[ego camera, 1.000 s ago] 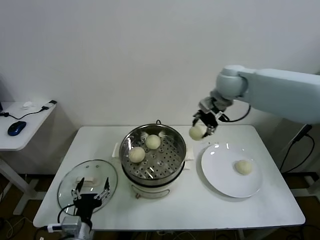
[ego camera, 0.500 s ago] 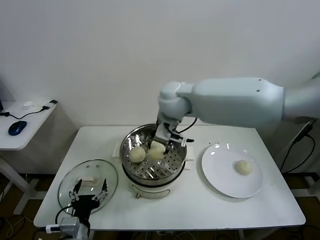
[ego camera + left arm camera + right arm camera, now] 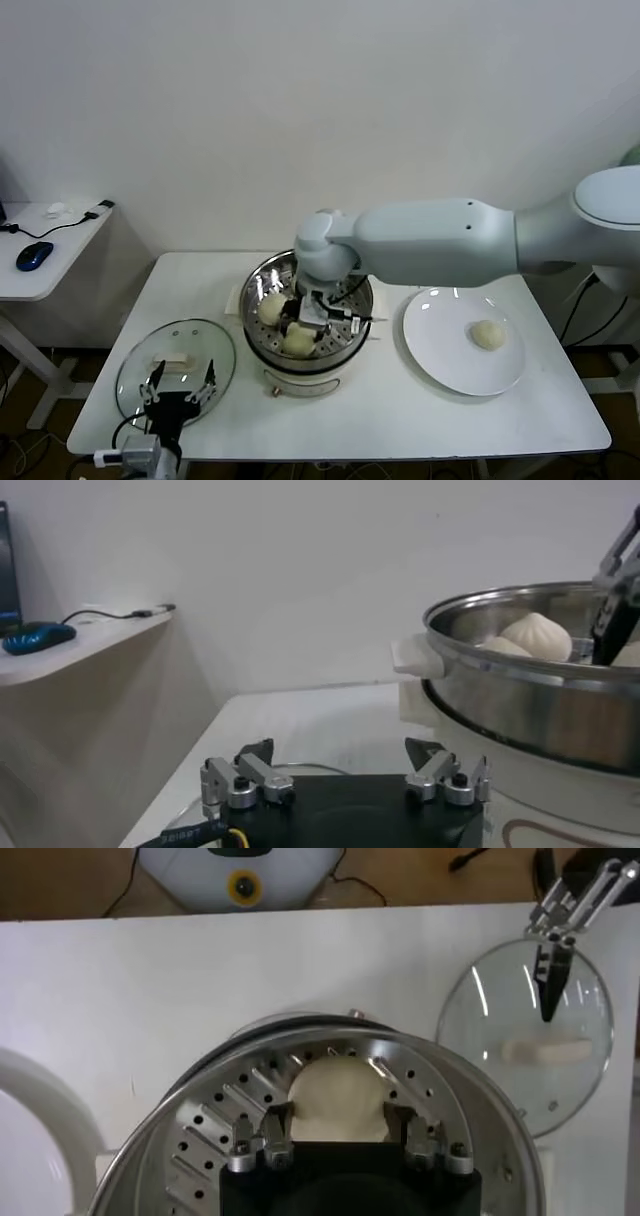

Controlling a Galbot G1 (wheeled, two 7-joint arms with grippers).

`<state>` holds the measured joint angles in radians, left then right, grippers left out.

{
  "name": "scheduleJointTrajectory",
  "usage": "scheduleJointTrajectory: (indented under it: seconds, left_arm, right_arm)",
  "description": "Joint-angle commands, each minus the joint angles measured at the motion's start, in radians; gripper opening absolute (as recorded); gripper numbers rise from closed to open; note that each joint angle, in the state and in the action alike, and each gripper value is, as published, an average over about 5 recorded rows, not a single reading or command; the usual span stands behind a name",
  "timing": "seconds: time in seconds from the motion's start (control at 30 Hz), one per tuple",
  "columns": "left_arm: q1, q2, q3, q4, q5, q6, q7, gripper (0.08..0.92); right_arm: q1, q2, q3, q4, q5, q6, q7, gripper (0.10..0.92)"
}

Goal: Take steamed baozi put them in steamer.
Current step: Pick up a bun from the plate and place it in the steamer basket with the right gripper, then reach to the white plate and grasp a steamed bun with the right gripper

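Note:
The steamer (image 3: 352, 335) stands mid-table. My right gripper (image 3: 302, 322) reaches down into it, shut on a cream-white baozi (image 3: 298, 342) that is low over the front of the perforated tray. In the right wrist view that baozi (image 3: 338, 1098) sits between the fingers (image 3: 277, 1129), which touch both its sides. Another baozi (image 3: 270, 305) lies on the tray's left; the arm hides the tray's back. One baozi (image 3: 487, 334) lies on the white plate (image 3: 440, 350). My left gripper (image 3: 180, 393) is open and idle over the glass lid (image 3: 140, 365).
The left wrist view shows the steamer's steel wall (image 3: 540, 695) with three baozi tops (image 3: 536, 635) above its rim. A side desk with a mouse (image 3: 32, 255) stands far left. The plate lies right of the steamer.
My right gripper has carried the baozi from the middle of the steamer down toward the front of the tray. The left arm has barely moved.

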<state>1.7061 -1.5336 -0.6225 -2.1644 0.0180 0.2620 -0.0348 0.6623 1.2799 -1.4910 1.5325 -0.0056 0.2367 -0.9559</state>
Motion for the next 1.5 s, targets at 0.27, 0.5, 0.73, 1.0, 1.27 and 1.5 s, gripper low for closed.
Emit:
scheduleJointTrajectory:
  seconds: [0.27,0.5,0.73,1.0,1.27,1.5]
  left_arm:
    - [0.002,-0.003,0.000,-0.006,0.000,0.000,0.000,0.823]
    - [0.007,-0.004,0.002,-0.013,0.000,0.000,-0.001,0.823]
    - [0.006,-0.005,0.001,-0.023,0.000,0.003,0.000,0.823]
    - [-0.002,-0.003,-0.001,-0.023,-0.003,0.002,0.002,0.823]
    - [-0.005,-0.004,-0.004,-0.017,-0.002,-0.004,0.004,0.823]
    - [-0.003,-0.003,-0.016,-0.006,-0.002,-0.007,0.005,0.823]
  right_arm:
    - [-0.008,0.001,0.006,-0.004,-0.025,0.027,-0.002,0.703]
    - [0.098,-0.086,0.024,-0.021,0.120,0.028,-0.032,0.819]
    - [0.250,-0.295,-0.094,-0.150,0.362,-0.083,-0.052,0.823]
    - [0.243,-0.574,-0.267,-0.247,0.441,-0.284,-0.111,0.823]
    - [-0.063,-0.719,-0.117,-0.275,0.360,-0.393,-0.074,0.823]
    - [-0.271,-0.673,0.061,-0.419,0.270,-0.396,-0.065,0.823]
